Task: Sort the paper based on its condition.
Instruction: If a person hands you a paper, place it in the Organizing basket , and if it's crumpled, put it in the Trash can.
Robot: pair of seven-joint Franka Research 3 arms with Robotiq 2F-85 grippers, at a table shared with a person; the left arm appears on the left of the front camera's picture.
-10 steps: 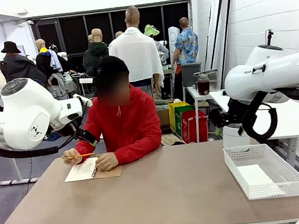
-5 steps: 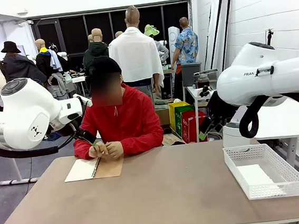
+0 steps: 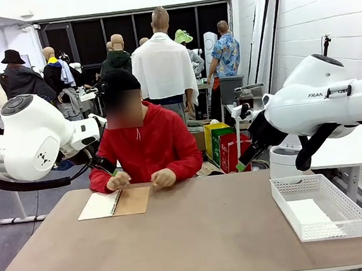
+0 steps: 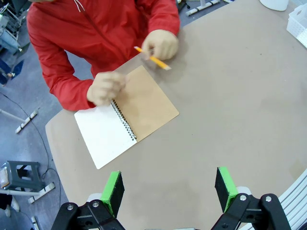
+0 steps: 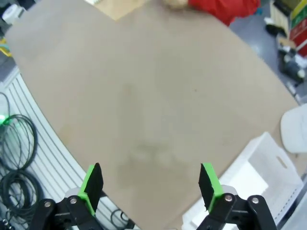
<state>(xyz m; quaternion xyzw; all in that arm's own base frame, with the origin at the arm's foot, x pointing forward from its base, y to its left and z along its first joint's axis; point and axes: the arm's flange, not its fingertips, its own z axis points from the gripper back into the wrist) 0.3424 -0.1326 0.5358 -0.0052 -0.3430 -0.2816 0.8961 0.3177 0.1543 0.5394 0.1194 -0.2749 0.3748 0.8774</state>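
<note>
I'm hovering left gripper (image 4: 168, 189), right gripper (image 5: 151, 184) wide open, empty; one paper (image 3: 307, 212) lying in basket (image 3: 283, 207), 4 o'clock; sorting seemingly barely beginning.

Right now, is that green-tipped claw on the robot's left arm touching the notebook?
Apart. The left wrist view shows the left gripper open and empty, its green fingertips clear of the notebook, with bare table showing between them.

The middle and near left of the table (image 3: 197, 236) lay bare, open to a reach from either side. At the far left the spiral notebook (image 3: 114, 203) lay flat, 1 hand of the person (image 3: 118, 180) at its far edge, the person's other hand (image 3: 163, 178) just beside. The white mesh basket (image 3: 334, 229) stood along the right edge.
</note>
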